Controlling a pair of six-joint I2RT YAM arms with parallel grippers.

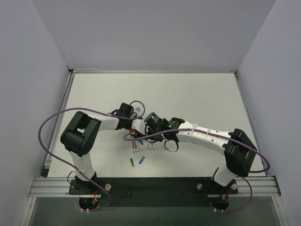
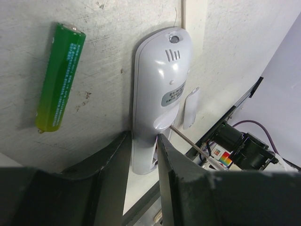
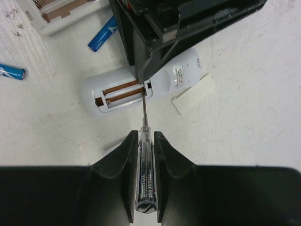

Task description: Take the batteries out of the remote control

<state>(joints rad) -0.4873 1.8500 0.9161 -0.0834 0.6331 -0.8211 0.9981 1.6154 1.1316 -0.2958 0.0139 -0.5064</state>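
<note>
A white remote control [image 2: 160, 89] lies back up, and my left gripper [image 2: 143, 136] is shut on its lower end. Its battery compartment [image 3: 123, 93] is open, showing bare springs and contact strips. My right gripper [image 3: 146, 134] is shut on a clear-handled screwdriver [image 3: 146, 169], whose tip reaches into the compartment's edge. One green battery [image 2: 60, 77] lies on the table beside the remote. Two blue batteries [image 3: 102, 38] [image 3: 11, 71] lie loose nearby. In the top view both grippers [image 1: 136, 128] [image 1: 153, 123] meet at the table's middle, with a green battery [image 1: 132, 162] and a blue one [image 1: 140, 160] in front.
A small white battery cover [image 3: 193, 94] lies beside the remote. A second white remote [image 3: 56, 12] with an open compartment lies past the blue battery. Grey walls stand close on three sides of the table [image 1: 197, 94].
</note>
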